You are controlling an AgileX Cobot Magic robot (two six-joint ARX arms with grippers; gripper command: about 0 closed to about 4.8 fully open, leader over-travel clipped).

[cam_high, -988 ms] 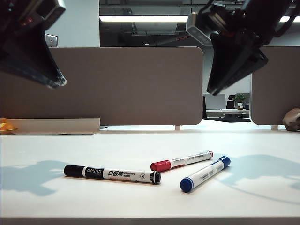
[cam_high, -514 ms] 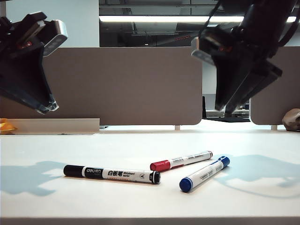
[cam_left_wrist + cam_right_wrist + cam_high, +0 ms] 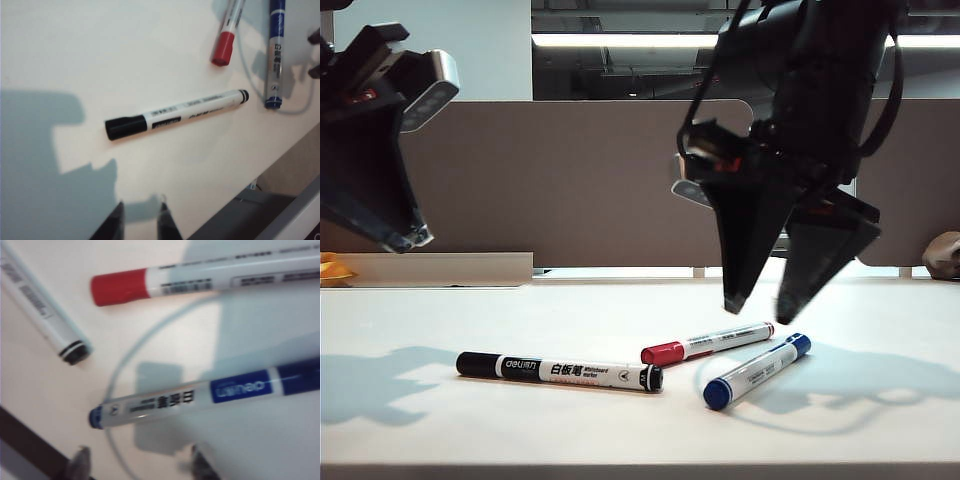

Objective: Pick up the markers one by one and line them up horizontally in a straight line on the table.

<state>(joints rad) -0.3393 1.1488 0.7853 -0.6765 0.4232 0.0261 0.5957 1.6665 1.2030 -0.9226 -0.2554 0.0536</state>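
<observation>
Three markers lie on the white table [image 3: 470, 320]. The black-capped one [image 3: 560, 371] lies left of centre, and the red-capped one [image 3: 708, 343] and the blue-capped one [image 3: 757, 372] lie slanted to its right. My right gripper [image 3: 760, 305] hangs open just above the red and blue markers, holding nothing. Its wrist view shows the blue marker [image 3: 200, 400] just ahead of the half-open right gripper [image 3: 139, 455], with the red marker [image 3: 200, 282] beyond. My left gripper [image 3: 405, 240] hangs high at the left. In its own view the left gripper [image 3: 141, 207] is open and empty, well short of the black-capped marker [image 3: 175, 114].
Brown-grey divider panels [image 3: 580, 180] stand along the back of the table. An orange object [image 3: 335, 268] lies at the far left edge and a brownish lump [image 3: 945, 255] at the far right. The table's front edge runs close below the markers.
My right gripper has dropped down and leftward to just over the red and blue markers, and its jaws have spread apart. The left gripper has sunk a little. The markers have not moved.
</observation>
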